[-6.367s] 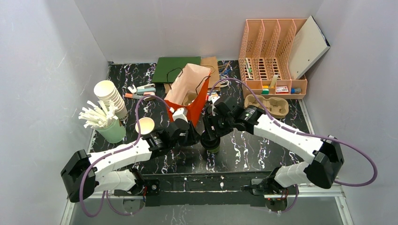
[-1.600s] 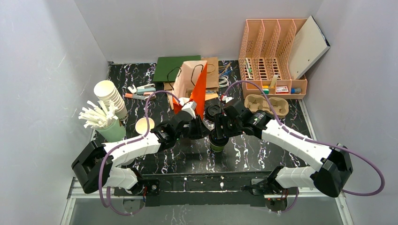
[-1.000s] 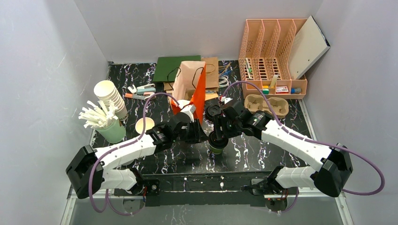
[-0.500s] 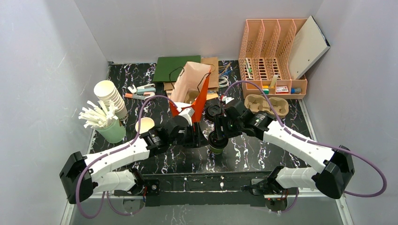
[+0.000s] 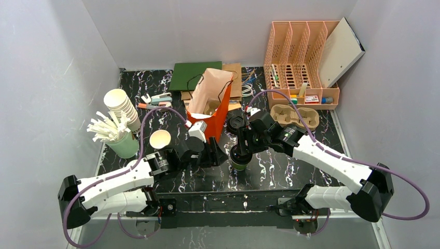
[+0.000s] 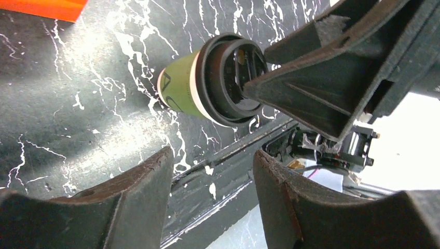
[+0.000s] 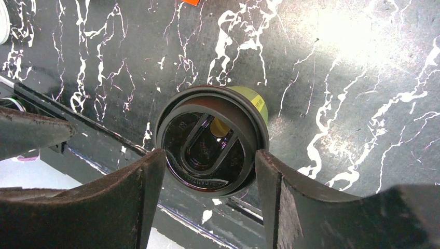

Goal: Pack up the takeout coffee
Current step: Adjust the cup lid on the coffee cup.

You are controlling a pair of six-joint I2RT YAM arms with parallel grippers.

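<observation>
The takeout coffee (image 5: 237,160), a dark green cup with a black lid, stands on the black marble table in front of the paper bag (image 5: 210,98). My right gripper (image 5: 239,151) is over it, its fingers closed against the sides of the lid (image 7: 210,140); the green wall (image 7: 255,102) shows below. My left gripper (image 5: 220,155) is open and empty, just left of the cup. The left wrist view shows the cup (image 6: 181,91) beyond the open left gripper (image 6: 214,171). The brown bag with its orange side stands open, leaning back.
A lidless green cup (image 5: 160,139) stands behind my left arm. White cups (image 5: 123,106) and a mint holder of white sticks (image 5: 117,137) are at the far left. A cardboard carrier (image 5: 294,115), a peach rack (image 5: 301,62) and a loose black lid (image 5: 236,123) are nearby.
My left gripper has pulled back toward the near left. The bag has tipped back with its mouth open. The right gripper and cup have hardly moved.
</observation>
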